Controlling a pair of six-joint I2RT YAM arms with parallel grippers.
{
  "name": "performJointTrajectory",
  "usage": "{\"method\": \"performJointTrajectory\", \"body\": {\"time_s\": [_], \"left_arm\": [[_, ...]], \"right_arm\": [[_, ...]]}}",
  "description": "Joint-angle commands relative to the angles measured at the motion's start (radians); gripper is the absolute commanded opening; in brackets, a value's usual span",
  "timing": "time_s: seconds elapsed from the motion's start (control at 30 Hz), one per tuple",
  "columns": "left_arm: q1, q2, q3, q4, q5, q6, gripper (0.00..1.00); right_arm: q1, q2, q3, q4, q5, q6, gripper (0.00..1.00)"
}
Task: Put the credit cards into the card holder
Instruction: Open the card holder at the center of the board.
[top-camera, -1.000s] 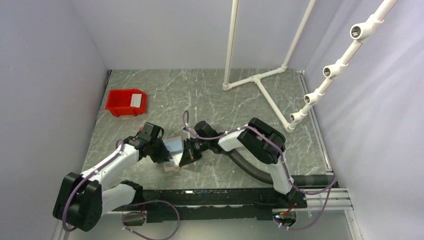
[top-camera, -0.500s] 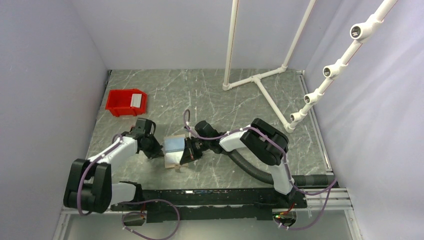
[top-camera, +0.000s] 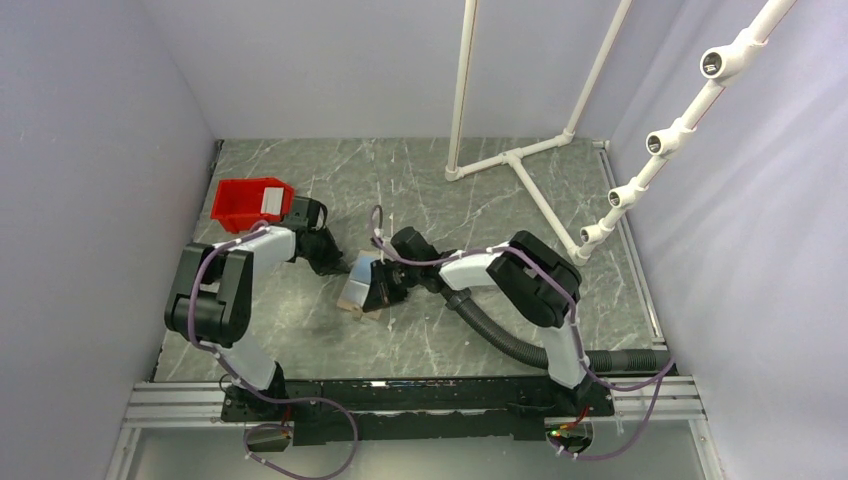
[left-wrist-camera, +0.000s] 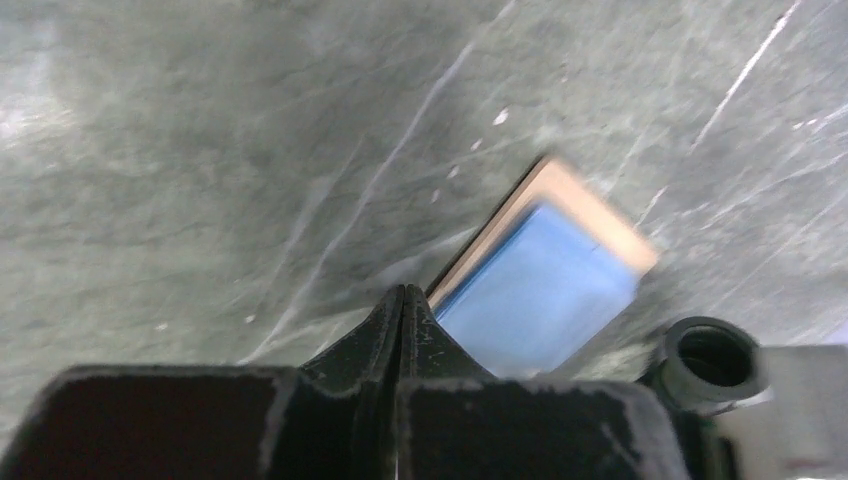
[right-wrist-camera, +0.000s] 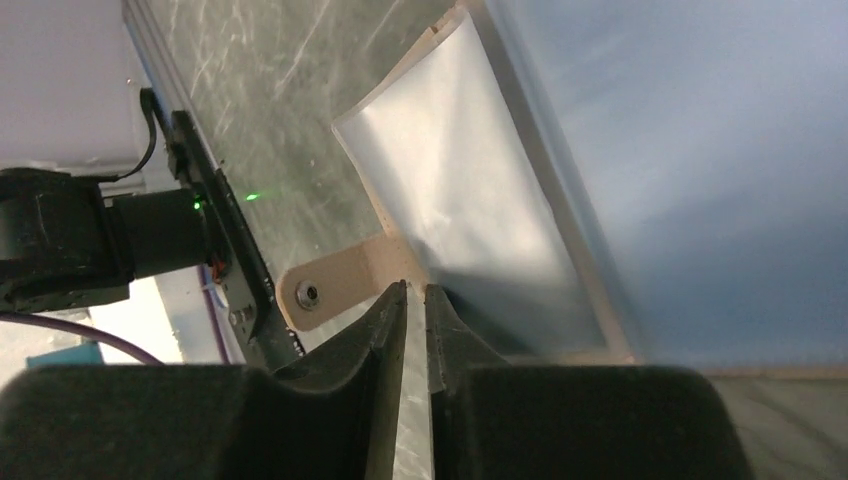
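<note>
table glossy marbled stone look; card holder matt tan leather; bin shiny red plastic.

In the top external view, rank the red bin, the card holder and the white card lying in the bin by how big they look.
Largest to smallest:
1. red bin
2. card holder, partly hidden by the right gripper, so its full extent is unsure
3. white card in the bin

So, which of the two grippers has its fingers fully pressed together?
The left gripper: its fingers meet with no gap and hold nothing. The right gripper keeps a narrow slit, with nothing held between its fingers.
</note>
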Motion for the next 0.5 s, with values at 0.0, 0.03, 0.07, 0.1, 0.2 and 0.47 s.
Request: {"method": "performJointTrajectory", "body": {"time_s": [0.0,0.03,0.07,0.1,0.2,0.47], "left_arm": [[0.02,-0.081,0.026,-0.162,-0.044,0.112,0.1],[0.024,-0.119,0.028,-0.19,-0.043,0.126,0.14],[0.029,-0.155,0.028,-0.217,-0.036,0.137,0.18],[0.034,-0.199,0.025,-0.236,-0.026,0.145,0.23],[0.059,-0.312,0.021,-0.285,0.011,0.152,0.41],[0.094,-0.496,0.081,-0.422,0.053,0.149,0.65]], "right_arm": [[-0.04,-0.08,0.045,-0.154,0.055,-0.11,0.21],[-0.043,-0.102,0.05,-0.18,0.056,-0.123,0.25],[-0.046,-0.121,0.052,-0.194,0.052,-0.136,0.29],[-0.048,-0.138,0.054,-0.205,0.046,-0.146,0.32],[-0.048,-0.148,0.081,-0.235,0.019,-0.184,0.39],[-0.008,-0.068,0.156,-0.256,-0.018,-0.204,0.34]]}}
